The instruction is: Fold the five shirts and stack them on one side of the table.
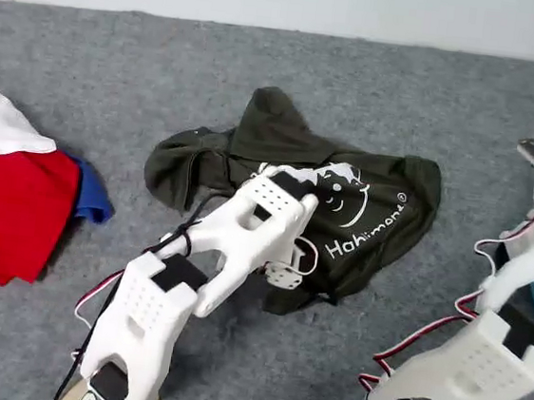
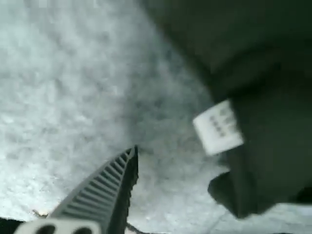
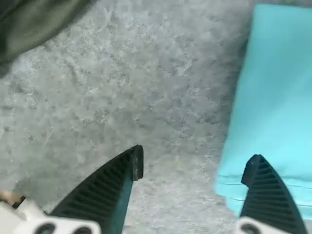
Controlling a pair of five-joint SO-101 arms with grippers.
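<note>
Nearest you on the right, your right gripper [image 3: 197, 158] hangs spread wide over the grey carpet [image 3: 146, 87] with nothing between its jaws. One fingertip [image 3: 258, 168] is over the edge of a turquoise shirt [image 3: 273, 97] that lies flat and smooth just beside it, by the right edge of the table.

A little further in, your left gripper [image 1: 281, 264] sits low at the near edge of the dark green shirt [image 1: 343, 208]. From its wrist camera you see a single ribbed finger [image 2: 114, 187] above bare carpet, with the shirt's hem and a small white label [image 2: 218, 127] close beside it. This gripper is wide open, and it has no cloth.

The dark green shirt lies crumpled in the middle of the table, with white print facing up and a fold bunched up on its far side.

Off to your left, well apart from it, a red shirt [image 1: 13, 212] lies in a loose pile with a white shirt [image 1: 2, 129] draped on top and a blue shirt [image 1: 91, 196] poking out from under the right side.
</note>
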